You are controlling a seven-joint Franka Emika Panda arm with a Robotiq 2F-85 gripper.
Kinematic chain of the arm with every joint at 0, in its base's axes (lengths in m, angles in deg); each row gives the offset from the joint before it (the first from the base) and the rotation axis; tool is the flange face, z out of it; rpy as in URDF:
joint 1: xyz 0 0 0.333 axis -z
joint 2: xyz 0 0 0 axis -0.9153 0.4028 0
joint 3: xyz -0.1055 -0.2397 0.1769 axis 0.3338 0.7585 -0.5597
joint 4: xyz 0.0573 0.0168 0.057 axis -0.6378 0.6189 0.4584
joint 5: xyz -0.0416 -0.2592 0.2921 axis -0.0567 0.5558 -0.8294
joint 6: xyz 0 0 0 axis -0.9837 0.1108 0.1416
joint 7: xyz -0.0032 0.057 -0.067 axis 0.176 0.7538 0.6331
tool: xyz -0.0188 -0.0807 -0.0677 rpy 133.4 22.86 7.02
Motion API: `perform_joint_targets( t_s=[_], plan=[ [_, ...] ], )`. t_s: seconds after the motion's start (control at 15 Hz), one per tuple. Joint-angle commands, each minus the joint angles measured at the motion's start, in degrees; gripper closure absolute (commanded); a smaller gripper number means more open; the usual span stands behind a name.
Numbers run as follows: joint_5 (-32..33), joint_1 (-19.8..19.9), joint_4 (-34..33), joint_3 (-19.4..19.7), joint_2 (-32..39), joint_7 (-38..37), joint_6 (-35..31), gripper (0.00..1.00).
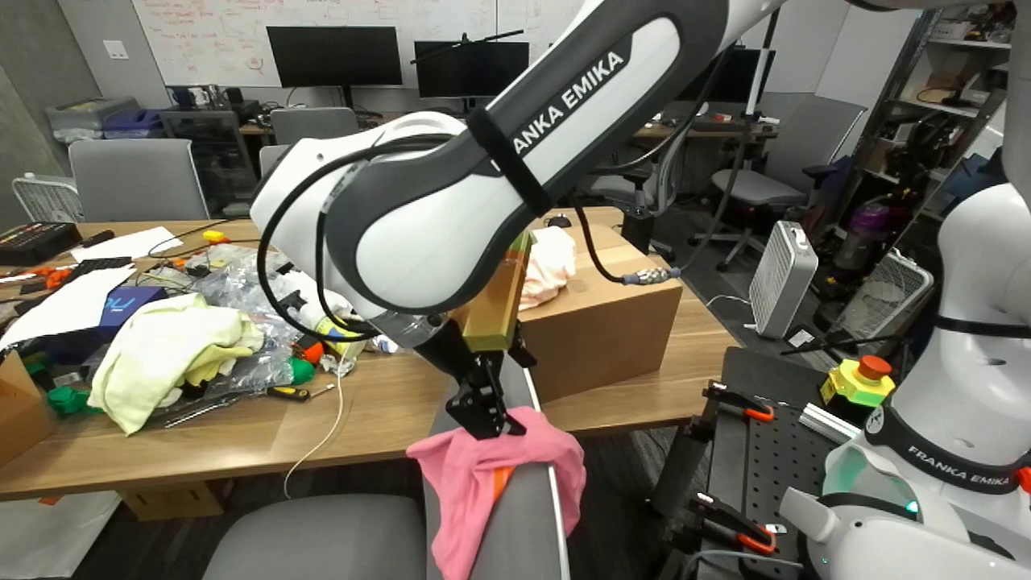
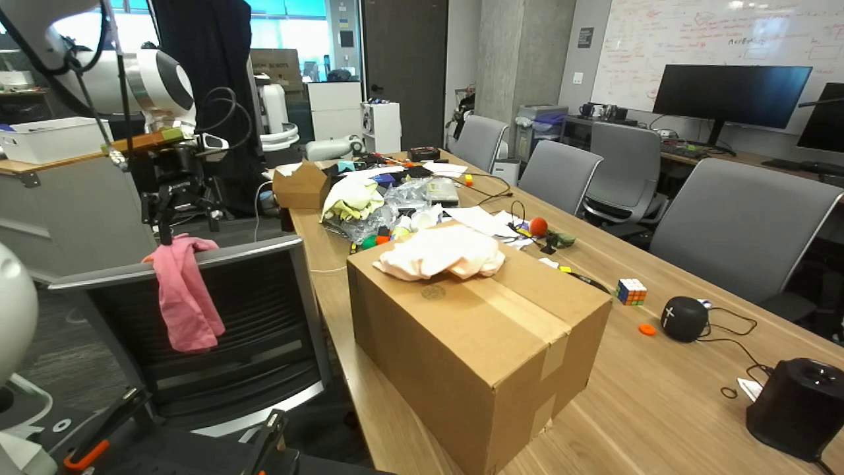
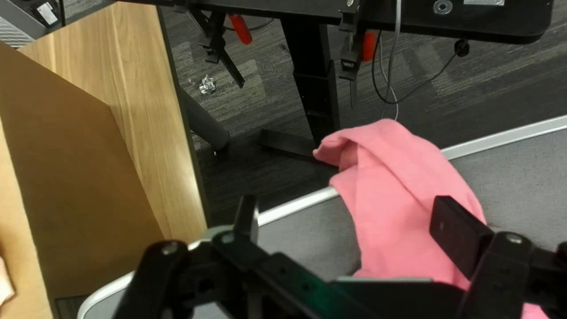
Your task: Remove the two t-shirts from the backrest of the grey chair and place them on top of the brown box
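Currently, gripper (image 3: 352,228) jaws stand apart over pink shirt (image 2: 188,297), which drapes over the chair (image 1: 527,524); contact unclear. In an exterior view, box (image 2: 428,356) right of chair, taped closed, cream shirt (image 2: 442,254) atop, far end; small carton (image 2: 300,188) far left, contents unclear.

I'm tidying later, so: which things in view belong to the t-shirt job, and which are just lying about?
Job:
fingers
pink shirt
chair it hangs on
cream shirt
box under it

Lying about:
yellow cloth
papers
cube
orange ball
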Motion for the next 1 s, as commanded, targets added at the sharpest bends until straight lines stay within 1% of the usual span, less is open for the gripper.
perform_joint_targets(
  t_s=[0.0, 0.4, 0.67, 0.93],
  plan=[
    [-0.23, -0.4, -4.17, -0.54, 1.98, 0.01, 2.91, 0.0],
    [-1.35, -0.27, -9.74, -0.48, 4.53, 0.5, 4.89, 0.0],
    [-2.53, 0.13, -11.8, -0.41, 6.42, 0.94, 4.49, 0.0],
    [-5.22, 0.46, -13.45, -0.5, 8.59, 0.89, 5.5, 0.0]
  ],
)
